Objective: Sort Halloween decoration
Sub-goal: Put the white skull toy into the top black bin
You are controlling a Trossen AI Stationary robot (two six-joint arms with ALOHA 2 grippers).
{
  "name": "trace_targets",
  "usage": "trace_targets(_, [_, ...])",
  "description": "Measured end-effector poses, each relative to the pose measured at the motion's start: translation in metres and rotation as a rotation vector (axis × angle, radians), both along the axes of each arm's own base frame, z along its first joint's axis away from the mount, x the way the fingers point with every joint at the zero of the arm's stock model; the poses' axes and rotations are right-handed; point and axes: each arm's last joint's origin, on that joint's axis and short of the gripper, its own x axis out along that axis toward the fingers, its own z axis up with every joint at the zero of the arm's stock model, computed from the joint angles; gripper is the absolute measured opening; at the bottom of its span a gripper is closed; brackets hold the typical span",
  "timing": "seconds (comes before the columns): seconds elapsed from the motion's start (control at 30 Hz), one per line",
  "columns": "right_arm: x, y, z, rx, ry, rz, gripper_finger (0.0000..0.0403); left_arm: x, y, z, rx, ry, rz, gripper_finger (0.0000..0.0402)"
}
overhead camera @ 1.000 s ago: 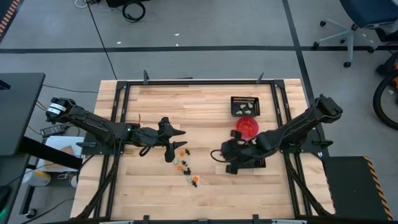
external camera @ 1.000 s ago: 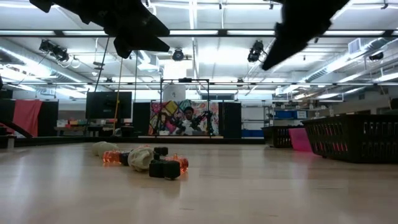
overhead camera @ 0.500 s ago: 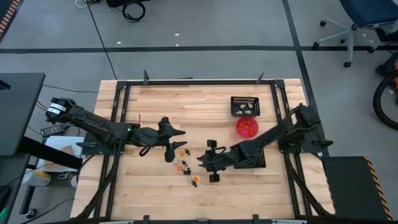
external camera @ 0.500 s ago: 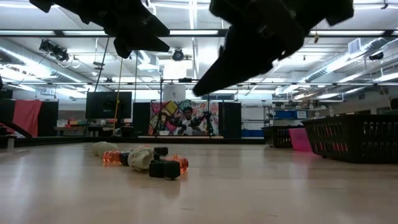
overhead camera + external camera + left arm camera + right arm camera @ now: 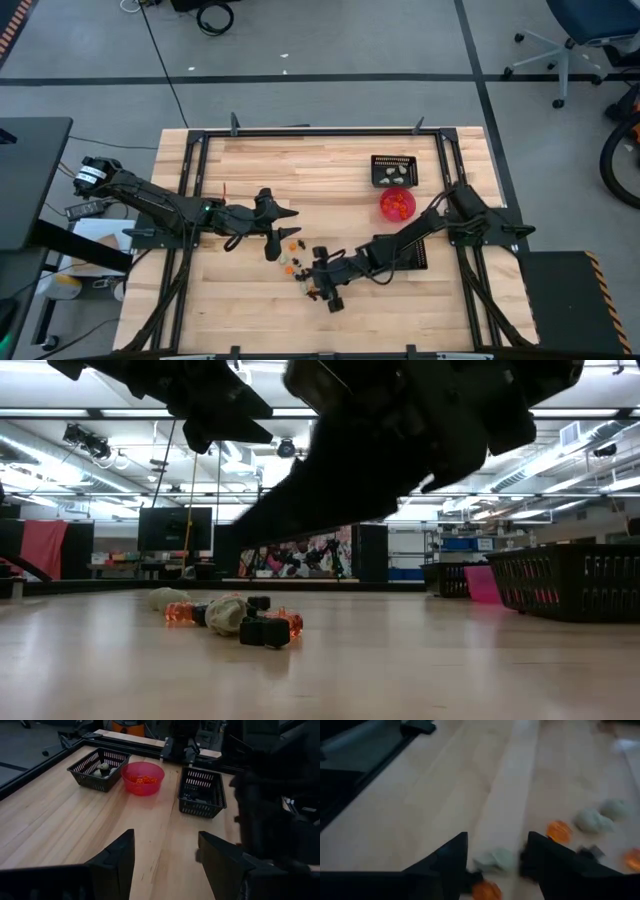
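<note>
Right claw (image 5: 495, 857) open, pale trinket (image 5: 495, 860) between its fingers

Location: robotics lab or test hall. My wooden desk (image 5: 330, 165) sits in a black metal frame (image 5: 310, 131) on a grey floor marked with dark tape lines (image 5: 250, 77). Cables (image 5: 160, 55) trail across it; an office chair (image 5: 580, 35) stands nearby. Beyond: ceiling strip lights (image 5: 120, 412), a monitor (image 5: 175, 528), shelving (image 5: 470, 545).

Bare table (image 5: 330, 175) lies open centrally; trays (image 5: 394, 171) and bowl (image 5: 397, 203) seemingly crowd the right.
</note>
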Motion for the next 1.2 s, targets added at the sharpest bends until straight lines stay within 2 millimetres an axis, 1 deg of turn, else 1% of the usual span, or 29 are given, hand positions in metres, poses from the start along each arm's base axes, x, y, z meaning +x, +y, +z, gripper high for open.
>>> trace_targets(0.1, [0.009, 0.012, -0.001, -0.018, 0.007, 0.024, 0.0218, 0.0, 0.0, 0.0, 0.0, 0.0, 0.0, 0.0192])
trace_targets(0.2, [0.019, 0.023, -0.003, -0.076, 0.025, 0.034, 0.0222, 0.0, 0.0, 0.0, 0.0, 0.0, 0.0, 0.0192])
trace_targets(0.33, [0.028, 0.028, -0.006, -0.149, 0.053, 0.001, 0.0224, 0.0, 0.0, 0.0, 0.0, -0.001, 0.0, 0.0192])
trace_targets(0.53, [0.027, 0.019, -0.011, -0.142, 0.136, -0.005, 0.0215, 0.0, -0.001, 0.0, 0.0, -0.001, -0.003, 0.0192])
trace_targets(0.7, [0.027, 0.013, -0.014, -0.135, 0.147, -0.008, 0.0204, 0.0, -0.001, 0.0, 0.0, -0.002, -0.003, 0.0192])
trace_targets(0.8, [0.027, 0.014, -0.015, -0.125, 0.149, 0.004, 0.0199, 0.0, -0.001, 0.0, -0.001, -0.003, -0.003, 0.0192])
trace_targets(1.07, [0.032, 0.013, -0.032, -0.103, 0.141, -0.018, 0.0195, 0.0, -0.001, 0.0, -0.001, -0.003, -0.003, 0.0192])
trace_targets(1.2, [0.032, 0.012, -0.033, -0.102, 0.149, -0.019, 0.0192, 0.0, -0.001, 0.0, 0.0, 0.001, -0.003, 0.0192])
